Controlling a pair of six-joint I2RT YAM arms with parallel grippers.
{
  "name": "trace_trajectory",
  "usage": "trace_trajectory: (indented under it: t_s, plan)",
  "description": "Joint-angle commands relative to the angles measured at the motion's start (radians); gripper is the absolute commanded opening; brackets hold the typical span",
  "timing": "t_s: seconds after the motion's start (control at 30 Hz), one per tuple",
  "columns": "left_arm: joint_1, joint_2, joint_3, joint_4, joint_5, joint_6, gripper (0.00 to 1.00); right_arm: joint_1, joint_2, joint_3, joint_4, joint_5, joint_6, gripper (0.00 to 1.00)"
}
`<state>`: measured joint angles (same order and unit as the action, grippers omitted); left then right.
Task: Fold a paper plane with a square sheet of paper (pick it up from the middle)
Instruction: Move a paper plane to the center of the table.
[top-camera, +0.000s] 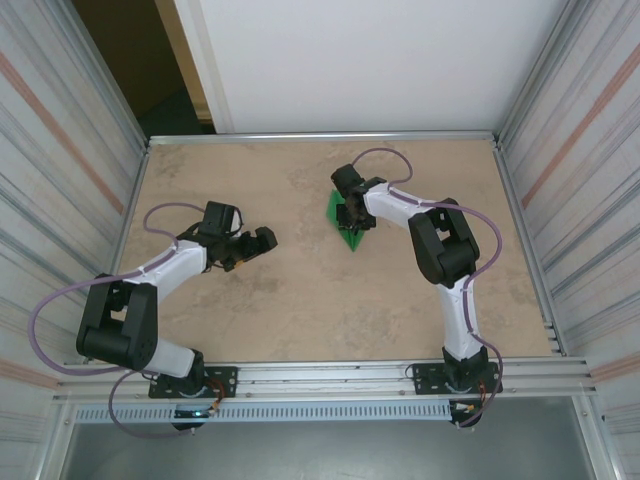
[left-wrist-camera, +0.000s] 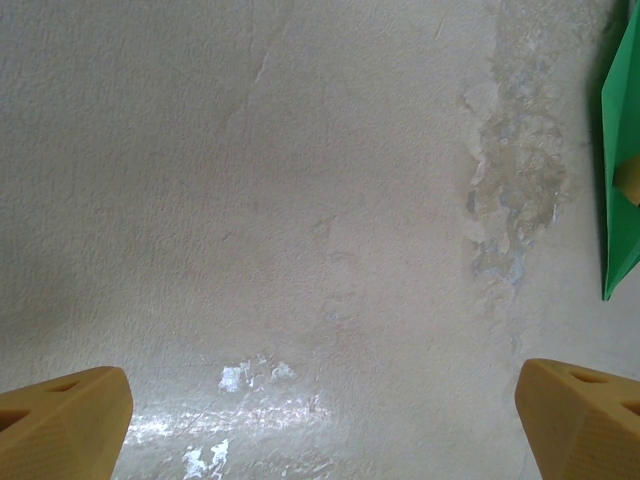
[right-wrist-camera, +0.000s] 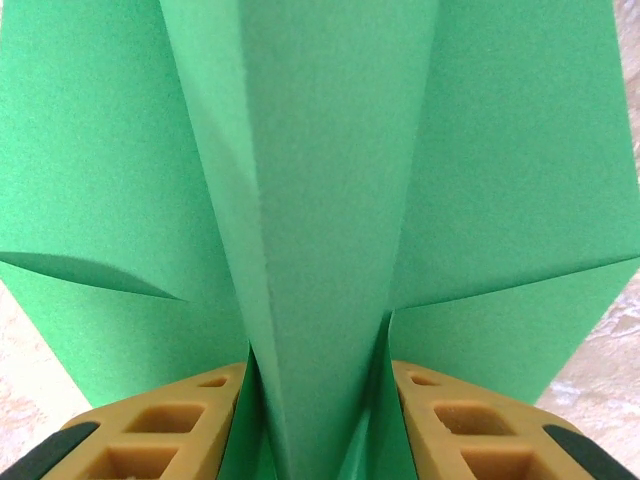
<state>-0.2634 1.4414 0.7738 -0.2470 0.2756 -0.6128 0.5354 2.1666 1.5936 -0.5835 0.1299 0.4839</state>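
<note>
Though, close-up, right hand (right-wrist-camera: 318, 400) straddles paper plane (right-wrist-camera: 330, 180) ridge, grip unclear; left hand (left-wrist-camera: 320, 400) apart.

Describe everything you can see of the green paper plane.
The paper plane is thin, matte, bright green paper folded into a narrow pointed dart. It appears to rest on the table, right of centre, with its tip pointing toward the near edge. In the right wrist view a raised centre ridge runs between two flatter wings, with crisp creases and layered flaps. The ridge stands between the fingers of the right gripper, with paper against both. Whether they clamp it cannot be told.
</note>
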Motion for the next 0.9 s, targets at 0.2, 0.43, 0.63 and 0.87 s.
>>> trace_trajectory:
  t_s: [0.2,0.43,0.63,0.87]
  plan:
    - [0.001,-0.003,0.012,-0.033,-0.008,0.019,0.99,0.006,0.086,-0.01,-0.046,0.048,-0.048,0.38]
    - [0.002,-0.023,0.037,-0.051,-0.007,0.025,0.99,0.004,0.038,0.024,-0.049,0.044,-0.052,0.42]
    - [0.002,-0.051,0.087,-0.078,-0.036,0.038,0.99,0.0,-0.065,0.05,-0.059,0.042,-0.047,0.49]
    - [0.003,-0.096,0.146,-0.098,-0.109,0.043,0.99,-0.016,-0.207,0.022,-0.058,0.035,-0.035,0.57]
